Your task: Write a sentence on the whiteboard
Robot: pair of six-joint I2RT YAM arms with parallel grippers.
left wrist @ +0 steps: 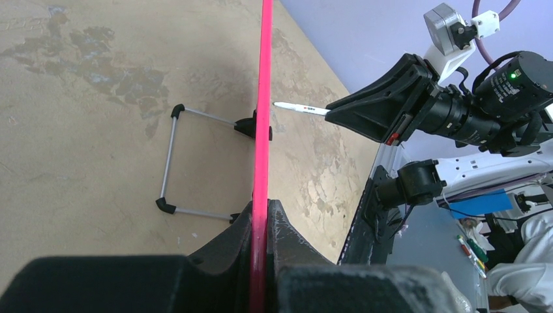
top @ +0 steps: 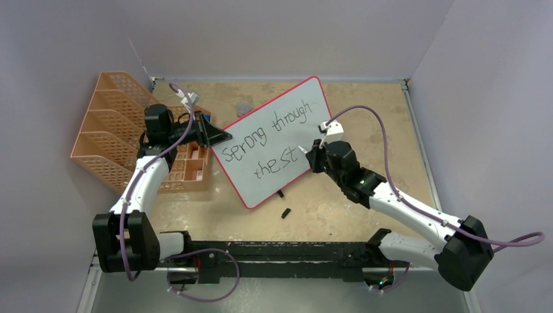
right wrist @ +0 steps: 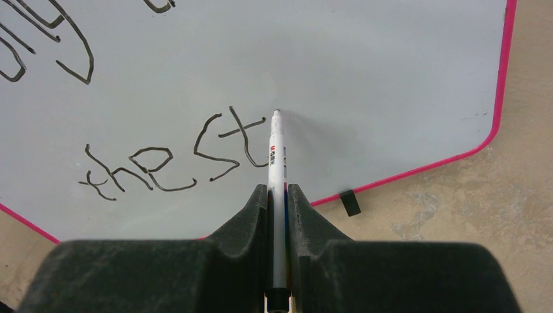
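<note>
Top external: whiteboard [top: 280,127], long axis run from near-left toward far-right desk [top: 372,104] corner; edge pinched by left claw [left wrist: 261,212]. Marker [right wrist: 277,153], tip toward board, pinched by right claw [right wrist: 279,195].

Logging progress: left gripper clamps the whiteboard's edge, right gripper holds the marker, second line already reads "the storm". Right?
Not quite: the right wrist view shows the second line of the sentence reading only "the st", the marker tip beside the t. The rest holds: left gripper on the whiteboard edge, right gripper on the marker.

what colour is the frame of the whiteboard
Red-pink frame on the whiteboard, clearest in the left wrist view.
</note>
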